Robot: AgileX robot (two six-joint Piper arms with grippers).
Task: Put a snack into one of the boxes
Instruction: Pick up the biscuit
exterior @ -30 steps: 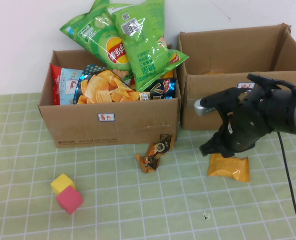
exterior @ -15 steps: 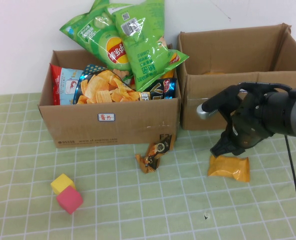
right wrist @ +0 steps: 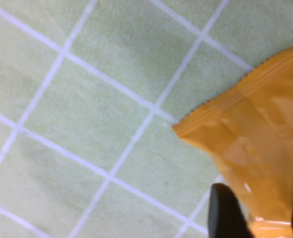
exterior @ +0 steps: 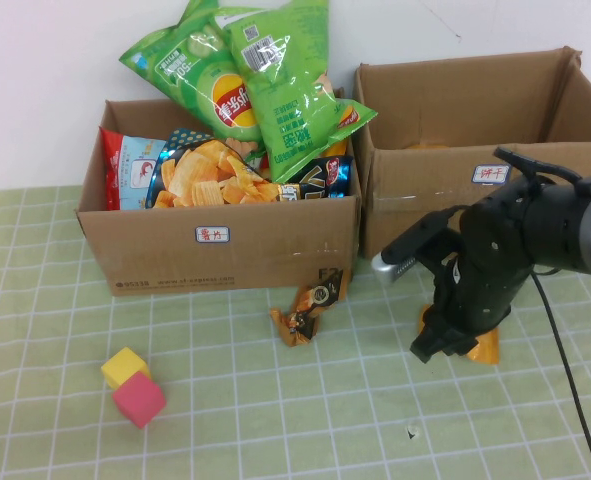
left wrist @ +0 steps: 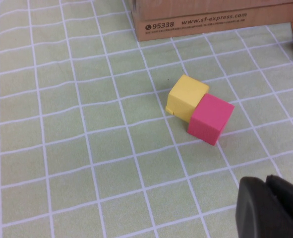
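My left gripper (left wrist: 272, 208) hung over the table's near left corner; its jaw state I couldn't tell. My right gripper (exterior: 445, 340) stood apart, straddling the orange snack packet (right wrist: 258, 148) near the right edge. Behind sat the boxes (exterior: 220, 245), (exterior: 455, 190).

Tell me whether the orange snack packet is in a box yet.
Out: orange snack packet lies on the tablecloth before the right box, right gripper straddling it.

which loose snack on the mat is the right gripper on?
The plain orange packet, under the right gripper; the printed orange-black one lies against the left box.
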